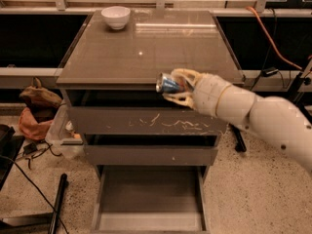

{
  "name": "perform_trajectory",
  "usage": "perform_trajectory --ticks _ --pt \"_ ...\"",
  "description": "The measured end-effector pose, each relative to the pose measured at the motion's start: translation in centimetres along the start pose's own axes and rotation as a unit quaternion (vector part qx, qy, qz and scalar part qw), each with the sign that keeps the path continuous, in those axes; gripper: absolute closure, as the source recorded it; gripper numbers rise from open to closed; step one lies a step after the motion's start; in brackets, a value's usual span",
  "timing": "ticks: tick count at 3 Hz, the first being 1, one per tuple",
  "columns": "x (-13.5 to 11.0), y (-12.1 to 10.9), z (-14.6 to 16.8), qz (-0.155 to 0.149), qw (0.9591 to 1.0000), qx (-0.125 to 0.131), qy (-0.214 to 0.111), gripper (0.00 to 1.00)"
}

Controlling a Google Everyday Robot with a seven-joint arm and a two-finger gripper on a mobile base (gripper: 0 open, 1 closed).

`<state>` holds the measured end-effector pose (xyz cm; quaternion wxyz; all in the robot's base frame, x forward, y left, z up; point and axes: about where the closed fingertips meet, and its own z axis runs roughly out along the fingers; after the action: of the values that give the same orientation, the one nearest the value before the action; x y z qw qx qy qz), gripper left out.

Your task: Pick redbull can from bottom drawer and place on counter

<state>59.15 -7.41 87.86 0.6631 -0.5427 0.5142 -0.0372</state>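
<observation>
Redbull can (167,84) lies on its side, pinched in my gripper (175,86), long axis level with its shiny end pointing left. It hangs at the counter's (146,43) front edge, high above the open bottom drawer (151,199); the slab lies just beyond it

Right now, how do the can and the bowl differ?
The can is blue and silver; the bowl is white. The can lies sideways, gripped in the tool by the front edge of the counter; the bowl stands upright on the counter's far left corner. The can is a slim cylinder; the bowl is wide and open-topped. Both are small.
</observation>
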Motion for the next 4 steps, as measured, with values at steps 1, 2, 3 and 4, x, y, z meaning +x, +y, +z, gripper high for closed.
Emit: perform_trajectory --ticks 1,2,3,4 --pt "-2.6 -6.6 2.7 -0.057 0.9983 0.013 -0.006 1.0" --pt "-0.9 -11.1 6.4 -0.074 0.9971 0.011 0.009 1.0" --pt "2.9 -11.8 11.3 -0.048 0.9982 -0.024 0.027 1.0" --pt "4.7 -9.2 16.5 -0.007 0.9962 -0.084 0.022 1.0"
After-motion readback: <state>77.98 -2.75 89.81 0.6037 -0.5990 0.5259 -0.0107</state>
